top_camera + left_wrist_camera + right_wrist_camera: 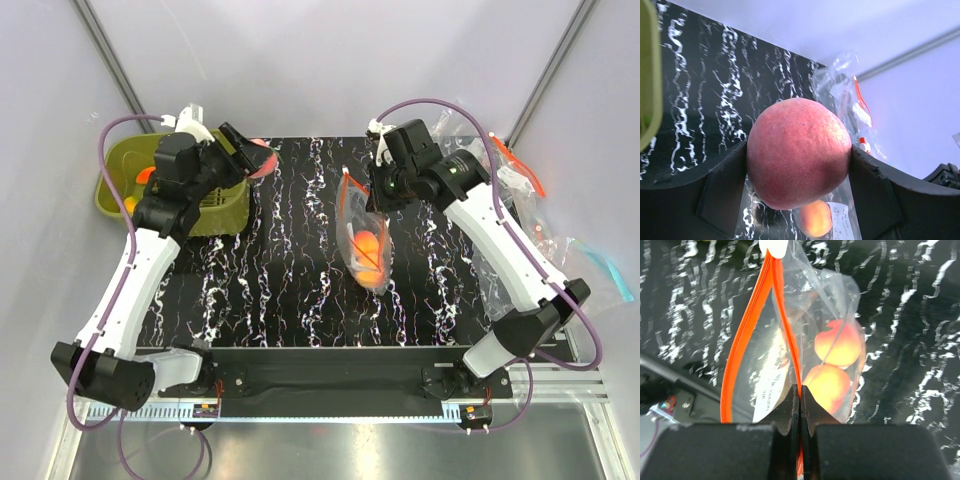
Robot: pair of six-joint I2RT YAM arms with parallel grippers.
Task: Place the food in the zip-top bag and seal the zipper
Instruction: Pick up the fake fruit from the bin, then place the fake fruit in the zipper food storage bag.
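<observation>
A pink-red peach (799, 150) of the food sits clamped between the fingers (720, 195) of my left gripper (799, 170), which hangs at the table's back left (250, 155) beside the green basket. My right gripper (801, 390) is shut on one lip of the red-orange zipper (747, 325) and holds the zip-top bag (362, 235) up at mid-table. The bag's mouth gapes open toward the left arm, its white slider (775, 245) at the far end. Two orange peaches (837, 342) (827, 385) lie inside the bag, low down.
A green basket (115, 200) stands at the back left edge with an orange item inside. Spare clear bags (520, 200) are heaped at the right edge behind the right arm, one with a light-blue strip (605, 268). Grey walls close in behind.
</observation>
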